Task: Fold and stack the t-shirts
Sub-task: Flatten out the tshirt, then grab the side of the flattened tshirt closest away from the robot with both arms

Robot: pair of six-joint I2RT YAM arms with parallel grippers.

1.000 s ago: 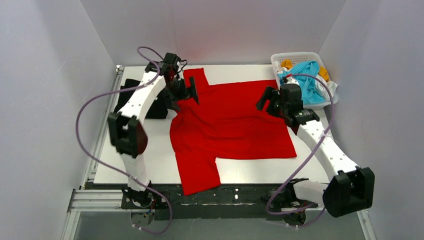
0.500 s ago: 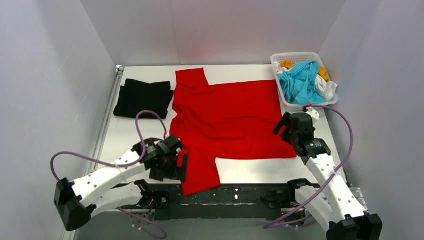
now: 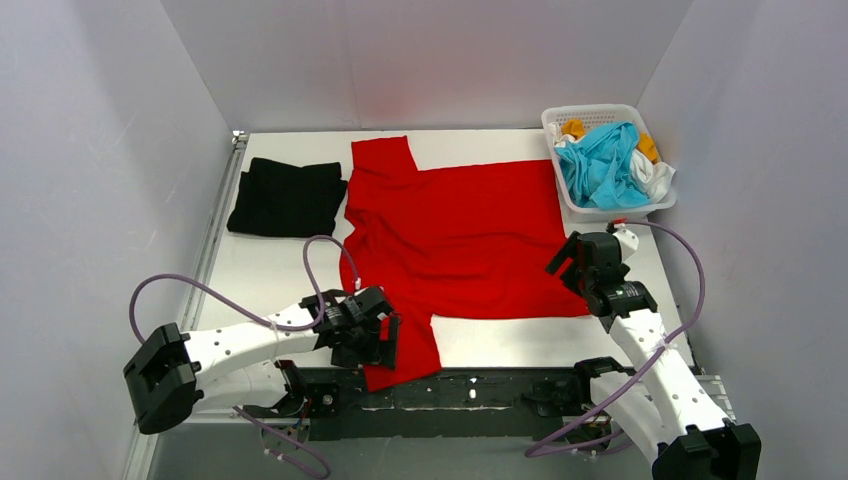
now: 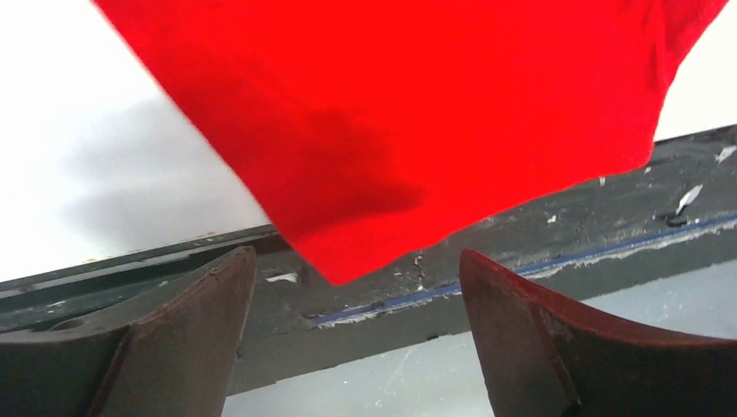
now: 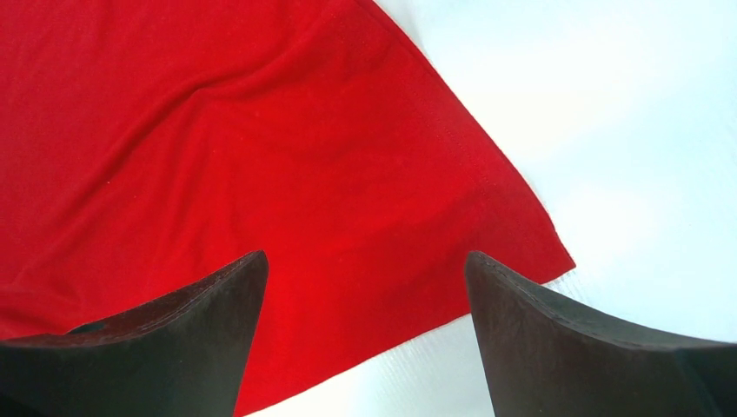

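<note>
The bright red t-shirt (image 3: 455, 235) lies spread on the white table, one sleeve hanging over the near edge. A folded black t-shirt (image 3: 288, 197) lies at the far left. My left gripper (image 3: 385, 340) is open and empty just over the near sleeve; in the left wrist view the sleeve corner (image 4: 365, 252) points between the fingers. My right gripper (image 3: 567, 262) is open and empty above the shirt's near right corner, which shows in the right wrist view (image 5: 530, 243). Cyan (image 3: 602, 165), white and orange-yellow shirts lie bunched in the basket.
A white lattice basket (image 3: 560, 118) stands at the far right corner. The table's dark front rail (image 3: 480, 390) runs along the near edge under the sleeve. Grey walls close in on the left, back and right.
The left arm swung from the far sleeve down to the near sleeve, then slid a little right. The right arm drew back from the shirt's far right part to its near right corner.
</note>
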